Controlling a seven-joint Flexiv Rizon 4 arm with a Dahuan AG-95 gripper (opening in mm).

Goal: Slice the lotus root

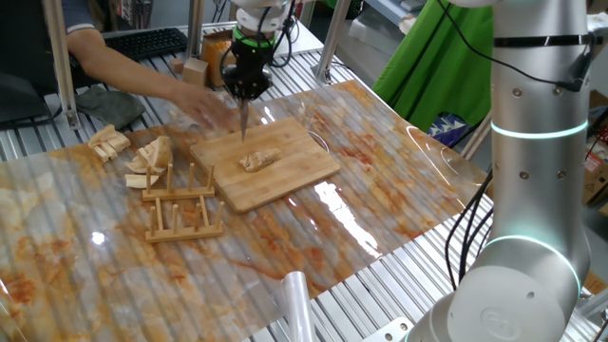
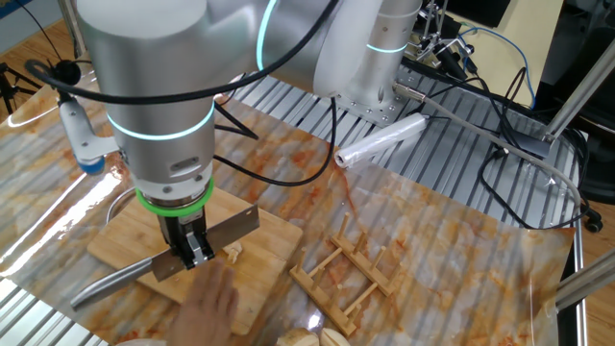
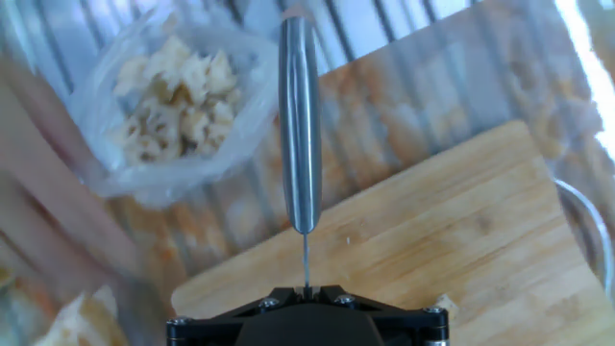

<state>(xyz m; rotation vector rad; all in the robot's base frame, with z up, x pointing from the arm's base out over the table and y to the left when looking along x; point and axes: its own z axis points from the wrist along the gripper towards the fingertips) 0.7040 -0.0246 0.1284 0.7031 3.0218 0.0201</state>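
I can read no brand or lettering anywhere. Far left, tan wedge pieces lie loose on the table, beside a wooden rack. A person's hand reaches in behind the board. In my hand view, a clear plastic bag holds pale bits. My gripper is clamped on a knife, blade edge down above the wooden board. The lotus root lies mid-board, just below the blade tip.
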